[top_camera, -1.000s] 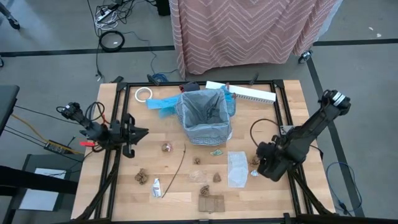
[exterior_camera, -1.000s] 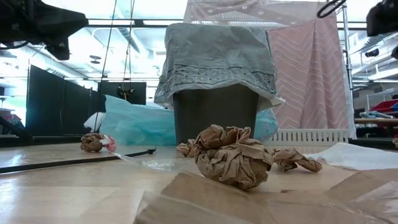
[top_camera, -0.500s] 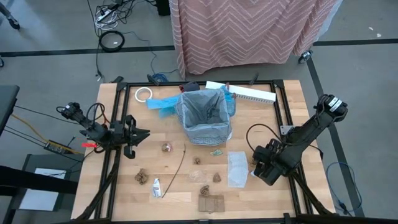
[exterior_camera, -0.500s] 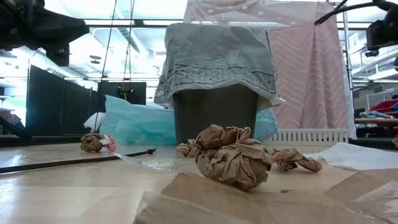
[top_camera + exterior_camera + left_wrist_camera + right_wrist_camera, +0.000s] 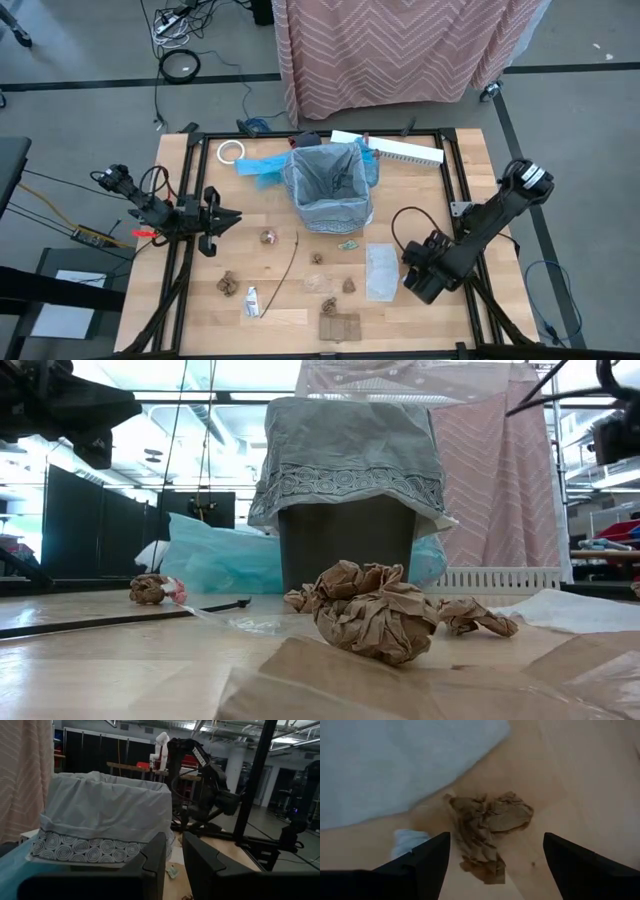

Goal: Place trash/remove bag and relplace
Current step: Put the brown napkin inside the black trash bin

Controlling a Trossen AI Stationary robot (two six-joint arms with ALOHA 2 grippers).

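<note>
A bin lined with the grey bag (image 5: 330, 188) stands at the table's middle, and the bag's rim is folded over the bin's edge (image 5: 345, 455). Trash lies on the wood in front of it: brown paper wads (image 5: 227, 283) (image 5: 375, 610), a thin stick (image 5: 285, 265), a white tube (image 5: 252, 300), a cardboard square (image 5: 339, 326) and a clear wrapper (image 5: 381, 270). My right gripper (image 5: 497, 870) points steeply down, open wide, just above a brown wad (image 5: 487, 827) beside a white sheet, with a finger on either side of it. My left gripper (image 5: 174, 865) waits level at the table's left, its fingers a narrow gap apart, holding nothing.
A bright blue bag (image 5: 262, 168) lies against the bin's far left side, with a white tape roll (image 5: 231, 151) beyond it. A white ribbed strip (image 5: 388, 148) lies at the far edge. Black frame rails (image 5: 455, 190) run along the table's sides. A pink-draped stand (image 5: 400, 50) is behind the table.
My right gripper has come down and shifted toward the table's left and near edge, closing on the brown wad beside the white sheet. The trash and the bin have not moved.
</note>
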